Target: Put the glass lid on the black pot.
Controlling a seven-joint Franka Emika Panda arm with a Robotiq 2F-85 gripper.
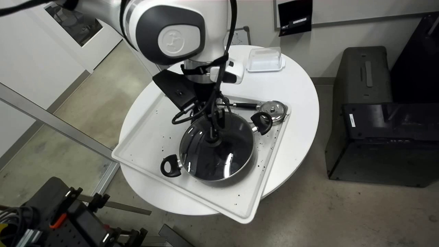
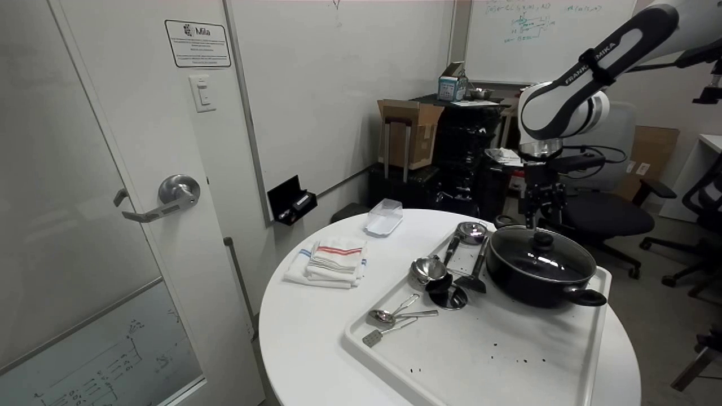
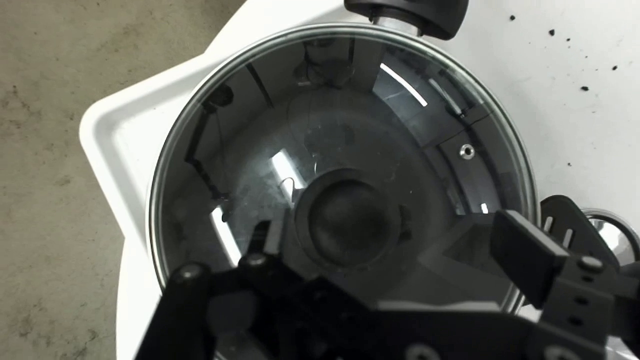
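The glass lid (image 3: pixel 340 145) lies on the black pot (image 2: pixel 522 290), its thin metal rim (image 3: pixel 152 210) following the pot's edge all the way round as far as the wrist view shows. The glass looks dark over the pot's interior, and light reflects in it as bright white strips. A round black knob (image 3: pixel 350 222) stands at the centre, and a small metal-ringed vent (image 3: pixel 467 151) sits in the glass nearer the rim.

The fingers (image 3: pixel 530 255) stand wide apart, with the knob in the gap between them in the wrist view, closer to one finger than to the other. The gripper (image 3: pixel 392 237) holds nothing; whether a fingertip touches the knob cannot be told.

Black loop handles (image 1: pixel 175 165) stick out from opposite sides of the pot, which stands on a white tray (image 2: pixel 462 355) dotted with dark specks (image 2: pixel 525 361). A black turner (image 2: pixel 471 283) lies just beside the pot, near a round shiny utensil (image 2: pixel 427 269); small metal utensils (image 2: pixel 383 317) lie toward the tray's edge. One tray corner juts past the round white table (image 1: pixel 301 92). Beside the tray are folded towels (image 2: pixel 335 256) and a clear plastic box (image 2: pixel 384 217).
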